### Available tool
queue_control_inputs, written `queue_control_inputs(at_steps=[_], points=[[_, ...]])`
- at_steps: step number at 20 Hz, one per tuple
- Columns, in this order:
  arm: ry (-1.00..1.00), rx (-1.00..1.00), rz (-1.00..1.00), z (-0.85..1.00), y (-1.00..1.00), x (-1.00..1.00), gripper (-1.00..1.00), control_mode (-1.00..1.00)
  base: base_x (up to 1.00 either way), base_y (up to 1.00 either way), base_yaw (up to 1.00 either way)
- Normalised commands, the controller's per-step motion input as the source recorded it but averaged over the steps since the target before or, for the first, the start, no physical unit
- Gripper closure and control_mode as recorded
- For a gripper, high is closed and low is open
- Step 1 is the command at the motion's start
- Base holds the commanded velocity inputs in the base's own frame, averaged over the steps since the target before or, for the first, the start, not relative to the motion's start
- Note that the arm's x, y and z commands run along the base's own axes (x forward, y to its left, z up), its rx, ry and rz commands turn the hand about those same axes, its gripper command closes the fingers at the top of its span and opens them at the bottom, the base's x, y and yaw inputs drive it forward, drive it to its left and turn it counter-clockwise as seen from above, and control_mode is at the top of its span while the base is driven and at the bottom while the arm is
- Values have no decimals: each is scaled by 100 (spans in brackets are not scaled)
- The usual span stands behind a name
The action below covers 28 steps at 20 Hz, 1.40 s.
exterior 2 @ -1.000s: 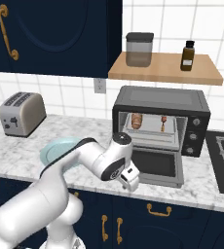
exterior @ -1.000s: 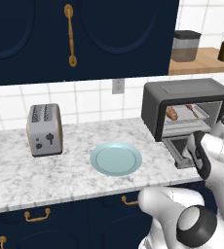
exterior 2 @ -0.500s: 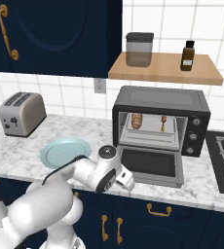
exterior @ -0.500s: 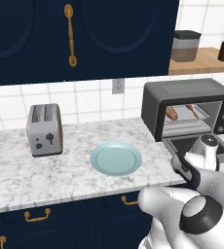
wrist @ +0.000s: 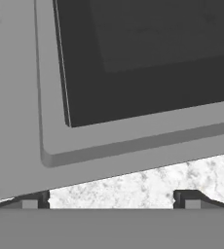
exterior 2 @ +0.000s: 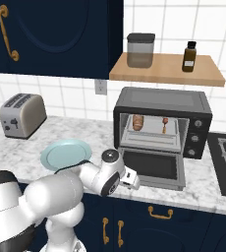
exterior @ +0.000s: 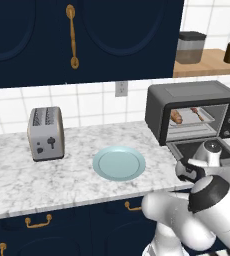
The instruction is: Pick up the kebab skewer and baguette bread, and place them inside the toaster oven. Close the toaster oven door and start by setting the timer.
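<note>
- Nearest, the pincer (wrist: 111, 203) sits low at the front edge of the counter (exterior: 17, 185), its two finger tips showing spread wide at the bottom of the hand view; the pincer is open and holds nothing. Whether it touches the door edge I cannot tell.
- Just ahead of it, the toaster oven door (exterior 2: 152, 166) lies folded down flat, its front corner filling the upper part of the hand view. Coming in low by that free edge looks like the setup for lifting the door shut.
- Near the centre of the left base view, a pale blue plate (exterior: 119, 163) rests bare on the counter.
- Beyond the door, the toaster oven (exterior 2: 162, 101) stands open at the right of that view. On its rack lie the baguette bread (exterior 2: 137, 122) to the left and the kebab skewer (exterior 2: 165, 125) to the right, apart, so the loading part appears done.
- Farthest left, a silver toaster (exterior: 45, 133) stands by the tiled wall.
</note>
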Motion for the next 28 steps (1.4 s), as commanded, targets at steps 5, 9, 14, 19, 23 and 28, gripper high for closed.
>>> queue_control_inputs(at_steps=[5, 9, 14, 19, 23, 28], points=[[-4, -4, 8, -9, -1, -6, -100, -100, 0, 0, 0], [0, 0, 0, -4, 0, 0, -100, -100, 0, 0, 0], [-2, 0, 0, -6, 0, 12, -100, -100, 0, 0, 0], [-16, 0, 0, -1, 0, 10, -100, -100, 0, 0, 0], [-28, 0, 0, 0, 0, 0, -100, -100, 0, 0, 0], [-24, 0, 0, 10, 0, 18, -100, -100, 0, 0, 0]])
